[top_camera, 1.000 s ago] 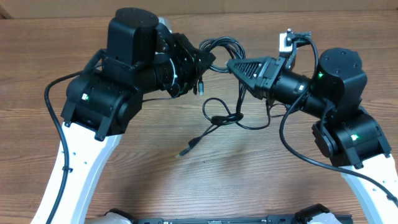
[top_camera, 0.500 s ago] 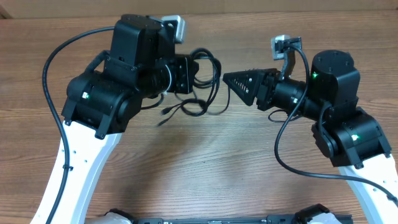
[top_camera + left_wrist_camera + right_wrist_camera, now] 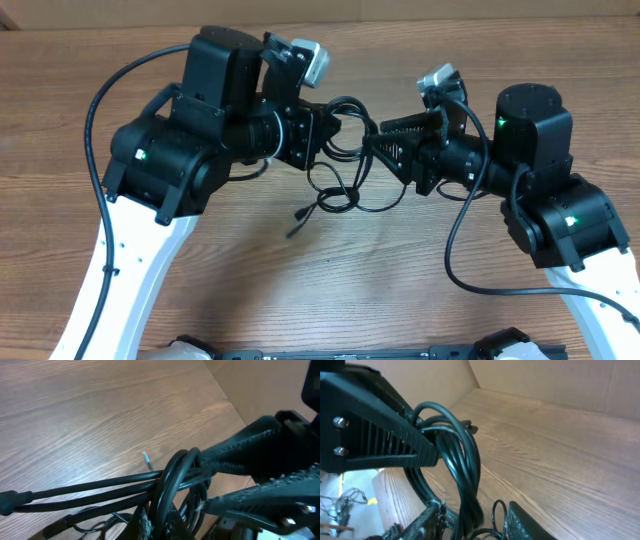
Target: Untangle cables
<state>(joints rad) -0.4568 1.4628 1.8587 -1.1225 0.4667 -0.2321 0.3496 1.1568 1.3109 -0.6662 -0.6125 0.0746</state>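
The cables [image 3: 343, 170] are a tangle of thin black cords hanging between my two grippers, with loops drooping above the table and a plug end [image 3: 297, 214] hanging over the wood. My left gripper [image 3: 326, 128] is shut on the bundle's upper loops [image 3: 172, 485], holding them off the table. My right gripper [image 3: 378, 146] is open, its two fingers [image 3: 470, 527] either side of the same bundle [image 3: 465, 465] without closing on it. In the left wrist view the right gripper's fingers [image 3: 235, 477] straddle the loop. A small plug tip [image 3: 146, 458] hangs in the air beyond.
The wooden table [image 3: 400, 290] runs under everything. Both arm bodies [image 3: 170, 160] [image 3: 545, 190] crowd the middle, with their thicker black arm cables [image 3: 455, 250] looping beside them. A cardboard wall [image 3: 560, 382] stands along the far edge.
My left gripper has carried the bundle right, back toward the right gripper. The right gripper has opened and moved in around the cables. The hanging loops swung with it.
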